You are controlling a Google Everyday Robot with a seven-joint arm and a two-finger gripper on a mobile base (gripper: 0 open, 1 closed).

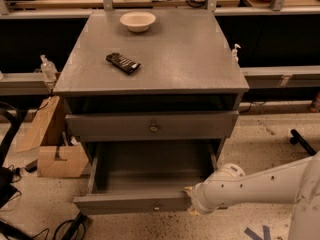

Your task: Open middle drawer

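The middle drawer [125,203] is a grey flat-fronted drawer with a small round metal knob [157,207]. It is pulled far out of the cabinet, and its inside looks bare. My gripper [190,192] is at the end of the white arm [250,186], which reaches in from the right. It is at the right end of the drawer's front, touching or very close to it. The narrower grey drawer [110,126] above it has its own knob [153,128] and stands only slightly out. The largest drawer is hidden below.
On the cabinet top [190,54] lie a white bowl [137,20] and a dark snack packet [123,63]. Cardboard boxes [55,159] and cables lie on the floor to the left. A black caster leg [301,141] is on the right. Workbenches run behind.
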